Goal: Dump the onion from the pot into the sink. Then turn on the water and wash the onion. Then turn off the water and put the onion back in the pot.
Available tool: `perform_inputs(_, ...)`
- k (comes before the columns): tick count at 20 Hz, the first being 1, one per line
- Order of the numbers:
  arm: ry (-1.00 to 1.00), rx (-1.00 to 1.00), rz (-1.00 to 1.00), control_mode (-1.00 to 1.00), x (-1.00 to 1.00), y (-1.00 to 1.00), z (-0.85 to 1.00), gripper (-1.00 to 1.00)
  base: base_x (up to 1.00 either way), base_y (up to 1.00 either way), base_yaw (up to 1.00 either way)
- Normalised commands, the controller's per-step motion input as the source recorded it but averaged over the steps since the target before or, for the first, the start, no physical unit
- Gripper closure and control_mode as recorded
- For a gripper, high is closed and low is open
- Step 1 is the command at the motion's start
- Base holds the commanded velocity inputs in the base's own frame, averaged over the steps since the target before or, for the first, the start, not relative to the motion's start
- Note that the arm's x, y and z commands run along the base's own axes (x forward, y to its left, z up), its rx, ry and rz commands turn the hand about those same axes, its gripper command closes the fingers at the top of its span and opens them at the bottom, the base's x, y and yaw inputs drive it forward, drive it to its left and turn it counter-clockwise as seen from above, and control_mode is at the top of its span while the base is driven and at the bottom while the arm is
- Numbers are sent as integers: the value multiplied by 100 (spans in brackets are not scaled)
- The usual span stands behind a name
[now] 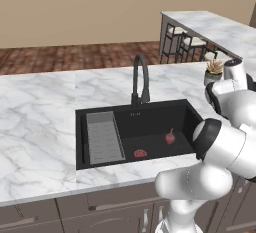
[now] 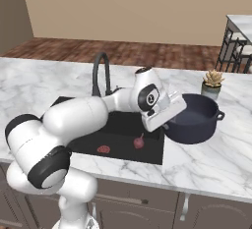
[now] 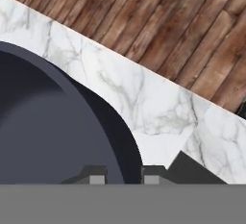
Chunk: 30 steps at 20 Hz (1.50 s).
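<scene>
So the onion (image 1: 170, 137) is already down in the sink (image 1: 150, 114), sitting on the black floor toward the right end with its pointy tip up, a bit apart from the red drain (image 1: 140, 153), and the grey ribbed tray (image 1: 104, 138) takes up the left end. The gooseneck faucet (image 1: 140, 79) stands behind the basin, and no stream can be made out at its spout. The pot (image 2: 193, 120) is on the marble desk (image 2: 211, 166) right of the sink, tilted a little toward the basin from what the right base view gives, with the small planter (image 2: 212, 84) just behind it. The claw (image 3: 124, 176) is clamped on the pot's rim: in the hand view one dark fingertip sits inside the wall and the other outside, though just the tips peek up at the bottom edge. In the right base view the hand itself covers the spot where it grabs the pot's near-left rim, so the grip is hard to see there. In the left base view the arm's white bulk blocks the pot completely, and only the plant pokes out above it.
</scene>
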Motion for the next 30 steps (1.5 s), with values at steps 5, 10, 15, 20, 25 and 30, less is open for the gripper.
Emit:
perform_inputs(5,-4,0,0,-100,1,0,-36,100,0,0,0)
perform_inputs(10,-5,0,0,-100,4,0,-32,100,0,0,0)
perform_inputs(15,-3,0,0,-100,16,0,-32,100,0,0,0)
perform_inputs(20,0,0,0,-100,25,-4,-32,100,0,0,0)
perform_inputs(25,-1,1,0,-100,24,-6,-32,100,0,0,0)
perform_inputs(30,-5,2,0,-100,11,-10,-28,100,0,0,0)
